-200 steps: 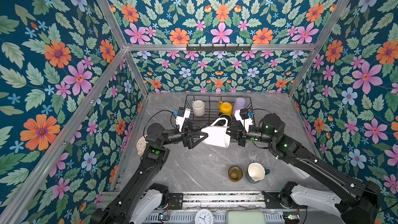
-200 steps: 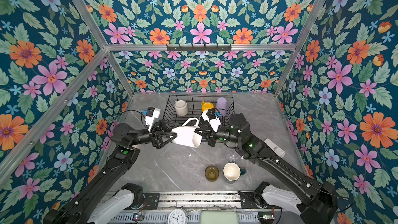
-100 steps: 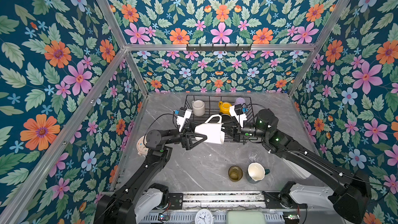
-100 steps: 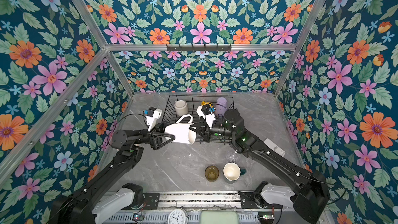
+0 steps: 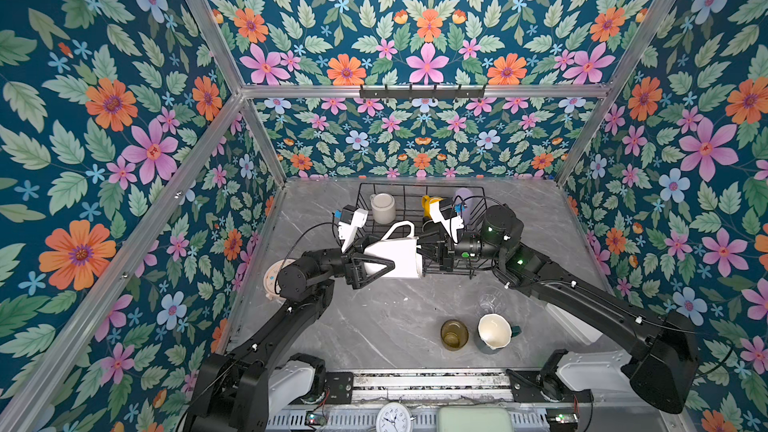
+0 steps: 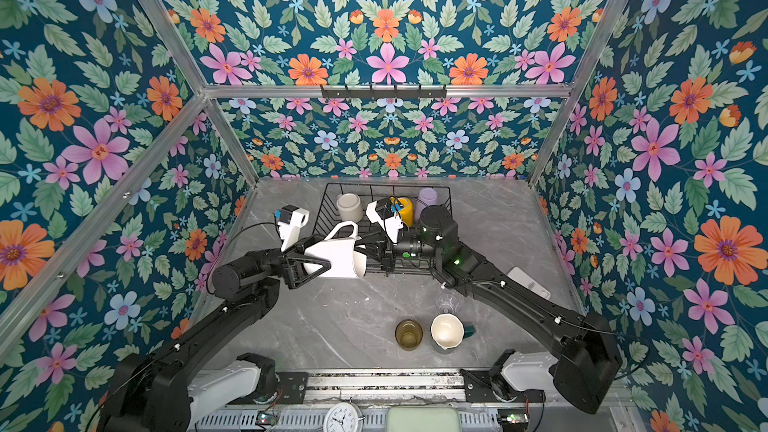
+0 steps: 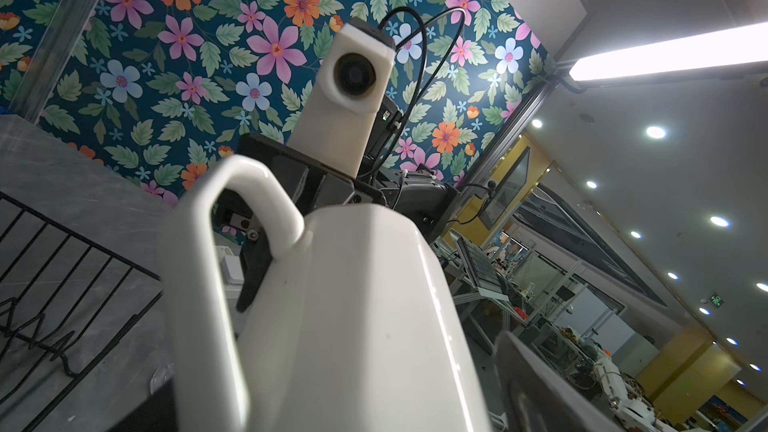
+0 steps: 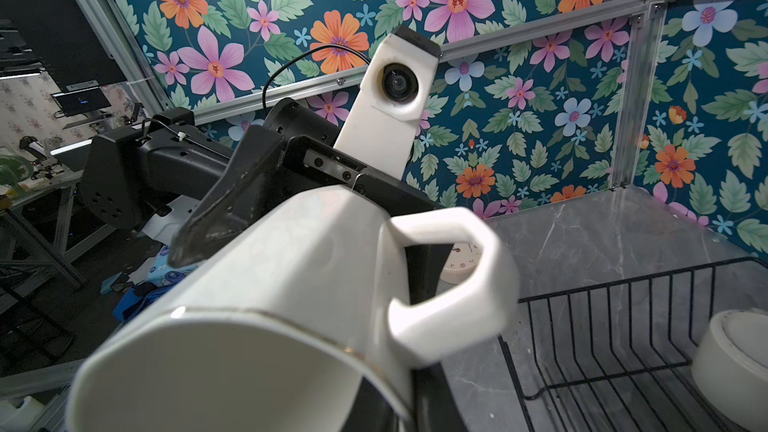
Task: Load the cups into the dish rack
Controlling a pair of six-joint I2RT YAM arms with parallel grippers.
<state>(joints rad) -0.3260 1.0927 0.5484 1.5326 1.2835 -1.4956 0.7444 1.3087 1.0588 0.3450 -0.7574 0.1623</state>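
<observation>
Nearest on the counter [image 5: 374, 326], an amber glass [image 5: 454, 334], a teal mug [image 5: 494, 331] and a clear glass [image 5: 487, 303] sat unloaded. Beyond them, a white mug [image 5: 395, 258] was held on its side in the air at the near edge of the dish rack [image 5: 409, 211]. Its rim appeared pinched by the clenched right tool [image 5: 432, 253]; the left tool [image 5: 374, 268] was spread wide astride its base, no grip being evident. A handover was judged to be in hand; closing the left tool on the mug would be called for next. Farthest, a cream mug [image 5: 382, 207], a yellow mug [image 5: 428, 202] and a lilac tumbler [image 5: 462, 201] were seen inside the dish rack.
</observation>
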